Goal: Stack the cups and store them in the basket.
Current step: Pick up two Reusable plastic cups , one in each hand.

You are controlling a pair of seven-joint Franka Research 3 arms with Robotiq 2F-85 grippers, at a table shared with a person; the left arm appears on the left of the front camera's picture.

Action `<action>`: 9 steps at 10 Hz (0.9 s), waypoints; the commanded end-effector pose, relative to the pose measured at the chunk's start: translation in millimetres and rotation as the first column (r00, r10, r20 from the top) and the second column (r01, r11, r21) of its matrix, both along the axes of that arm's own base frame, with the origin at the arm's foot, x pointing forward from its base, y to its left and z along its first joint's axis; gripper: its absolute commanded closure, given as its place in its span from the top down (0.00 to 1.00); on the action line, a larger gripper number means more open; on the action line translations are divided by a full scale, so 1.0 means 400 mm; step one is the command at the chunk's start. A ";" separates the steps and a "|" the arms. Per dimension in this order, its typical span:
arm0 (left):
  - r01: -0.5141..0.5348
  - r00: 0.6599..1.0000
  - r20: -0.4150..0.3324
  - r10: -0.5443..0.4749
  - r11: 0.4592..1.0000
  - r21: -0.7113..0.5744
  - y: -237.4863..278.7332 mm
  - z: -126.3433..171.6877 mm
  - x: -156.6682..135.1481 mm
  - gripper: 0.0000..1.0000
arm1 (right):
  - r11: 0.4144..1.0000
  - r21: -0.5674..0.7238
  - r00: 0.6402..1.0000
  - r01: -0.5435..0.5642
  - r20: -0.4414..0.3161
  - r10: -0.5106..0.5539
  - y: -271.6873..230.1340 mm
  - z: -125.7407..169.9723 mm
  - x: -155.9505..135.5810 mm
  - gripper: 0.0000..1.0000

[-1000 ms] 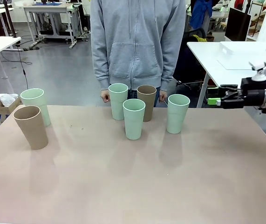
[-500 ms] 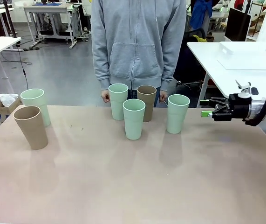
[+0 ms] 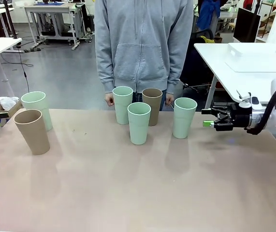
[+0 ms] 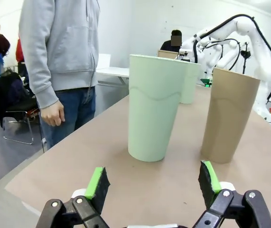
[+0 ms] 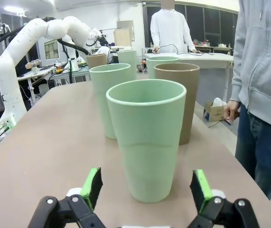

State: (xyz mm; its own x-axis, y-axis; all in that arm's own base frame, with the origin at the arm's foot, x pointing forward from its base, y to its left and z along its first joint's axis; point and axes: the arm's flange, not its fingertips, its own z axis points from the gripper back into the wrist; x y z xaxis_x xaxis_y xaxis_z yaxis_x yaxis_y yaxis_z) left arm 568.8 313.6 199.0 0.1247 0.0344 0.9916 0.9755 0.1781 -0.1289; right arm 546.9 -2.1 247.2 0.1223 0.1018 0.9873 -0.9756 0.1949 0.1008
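six cups (image 3: 139, 123) are stood upright on the bench (image 3: 138, 193), four green and two brown. the right hand (image 3: 206, 117) is spread wide, nothing gripped, just beside the end green cup (image 3: 184, 117). the left hand (image 4: 153, 178) is released too, near the brown cup (image 3: 32, 131).

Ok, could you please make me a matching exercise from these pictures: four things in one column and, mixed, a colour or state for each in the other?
Things:
1. right gripper
2. rightmost cup
3. front-left cup
4. person's hoodie

Colour or state:
a. tan-brown
b. grey
c. open, holding nothing
d. mint green

Pairs: 1-c, 2-d, 3-a, 4-b.
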 end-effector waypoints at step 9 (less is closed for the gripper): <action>-0.024 0.991 0.135 0.020 0.999 0.032 -0.126 0.057 0.116 1.00 | 0.999 0.026 0.999 0.034 0.010 -0.034 0.010 -0.012 0.023 1.00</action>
State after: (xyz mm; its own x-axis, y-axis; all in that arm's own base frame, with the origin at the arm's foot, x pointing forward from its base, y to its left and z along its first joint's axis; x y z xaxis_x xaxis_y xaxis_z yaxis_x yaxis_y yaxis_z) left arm 615.0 256.6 226.4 0.0010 0.0055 1.0000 0.9807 0.1953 -0.0021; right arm 555.8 1.1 242.0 0.1163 0.0725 0.9906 -0.9687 0.2284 0.0971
